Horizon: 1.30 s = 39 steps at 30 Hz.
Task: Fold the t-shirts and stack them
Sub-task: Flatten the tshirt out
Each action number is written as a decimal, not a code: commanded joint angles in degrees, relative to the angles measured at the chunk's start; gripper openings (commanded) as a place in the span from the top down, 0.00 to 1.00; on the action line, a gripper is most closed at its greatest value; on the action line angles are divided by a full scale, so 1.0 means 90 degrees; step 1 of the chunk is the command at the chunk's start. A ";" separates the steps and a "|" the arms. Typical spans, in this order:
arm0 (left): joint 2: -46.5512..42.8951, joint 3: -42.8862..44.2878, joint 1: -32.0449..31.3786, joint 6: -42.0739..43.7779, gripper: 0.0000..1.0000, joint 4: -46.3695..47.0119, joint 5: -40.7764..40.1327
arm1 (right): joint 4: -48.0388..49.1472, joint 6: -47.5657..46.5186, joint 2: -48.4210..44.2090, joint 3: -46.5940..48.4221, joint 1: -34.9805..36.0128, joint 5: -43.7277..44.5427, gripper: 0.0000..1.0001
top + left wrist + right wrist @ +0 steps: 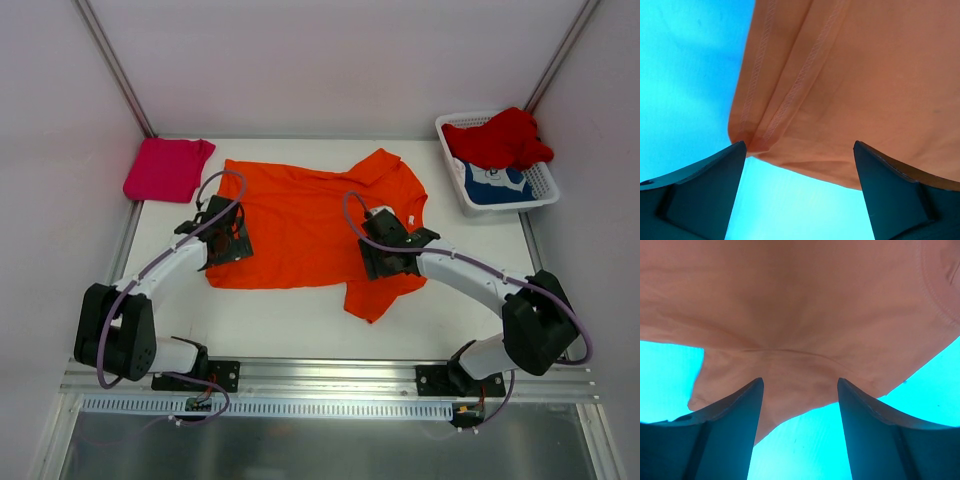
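Tabletop point(300, 330): white, carries every item.
Orange t-shirt point(300, 225): spread flat at centre, hem to the left, collar to the right. This is the piece being folded.
Basket point(545, 195): far right corner. Holds the red t-shirt point(500, 140) on top of the blue t-shirt point(495, 185), both unfolded.
Magenta t-shirt point(165, 168): folded, far left corner, probably the stack site.
Left hand point(800, 150): spread wide and empty over the near hem corner.
Right hand point(800, 385): part open and empty over the near sleeve's underarm.
Handling: pinch both cloth layers, close both hands at once, lift level, and carry the near edge across evenly so the fold runs straight.
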 commanded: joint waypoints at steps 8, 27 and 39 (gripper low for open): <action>-0.0549 -0.0578 -0.0040 -0.0665 0.10 -0.0642 -0.0557 | 0.0086 0.0152 -0.0431 -0.0293 0.0111 0.0079 0.35; 0.0533 0.1110 0.0028 -0.0119 0.10 -0.0535 -0.0480 | 0.0077 -0.0278 0.0232 0.0808 -0.0581 -0.0330 0.35; 0.2739 0.3375 0.0575 0.0614 0.10 0.0168 0.0516 | 0.0203 -0.0747 0.1765 0.2313 -0.2271 -0.2049 0.35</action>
